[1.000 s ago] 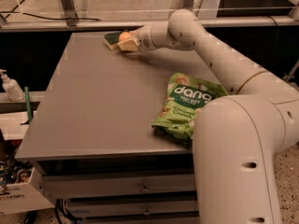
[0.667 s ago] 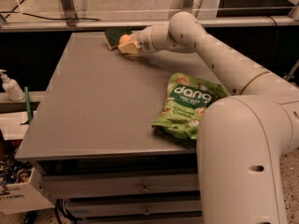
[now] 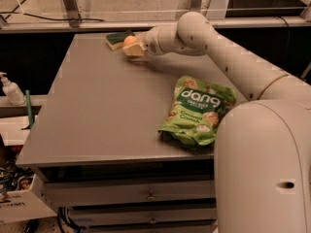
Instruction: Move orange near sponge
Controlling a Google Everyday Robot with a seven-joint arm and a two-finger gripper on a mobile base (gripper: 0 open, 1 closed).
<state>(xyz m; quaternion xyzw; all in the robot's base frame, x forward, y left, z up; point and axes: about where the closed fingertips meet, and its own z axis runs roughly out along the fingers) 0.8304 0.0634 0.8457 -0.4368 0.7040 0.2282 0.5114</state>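
Arm barely shifted, jaws releasing smooth rnd orange (image 3: 129, 40), just by wavy-edged sponge (image 3: 118, 37)

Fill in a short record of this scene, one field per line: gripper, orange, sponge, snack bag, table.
gripper: at the table's far edge, opening at the orange
orange: between the opening jaws, right beside the sponge; whether they touch cannot be told
sponge: at the far edge, green side up
snack bag: green, lying flat at front right
table: grey, with drawers below
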